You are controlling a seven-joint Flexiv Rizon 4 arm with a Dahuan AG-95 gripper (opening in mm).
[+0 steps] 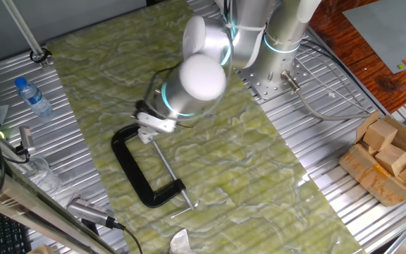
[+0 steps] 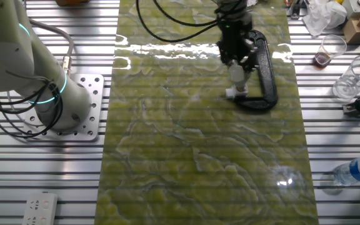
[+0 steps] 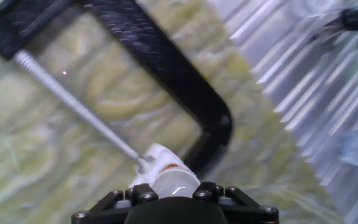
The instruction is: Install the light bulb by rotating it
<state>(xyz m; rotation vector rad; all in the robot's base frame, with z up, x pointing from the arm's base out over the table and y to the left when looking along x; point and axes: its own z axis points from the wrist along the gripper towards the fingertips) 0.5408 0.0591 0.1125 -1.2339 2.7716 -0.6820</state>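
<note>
The gripper (image 2: 237,67) sits low at the closed end of the black clamp (image 2: 266,75), and it looks pinched onto the light bulb (image 3: 174,182), though the fingertips themselves are hidden, so how tight the hold is I cannot tell. The bulb sits in a white socket (image 3: 160,158) right where the clamp's screw (image 3: 73,99) ends. If the wrist turns off-axis, I'd expect the thread to bind or the bulb to slip in the fingers; the blurred hand view hints at motion. That view shows the bulb; in one fixed view the arm's glossy joints cover it.
</note>
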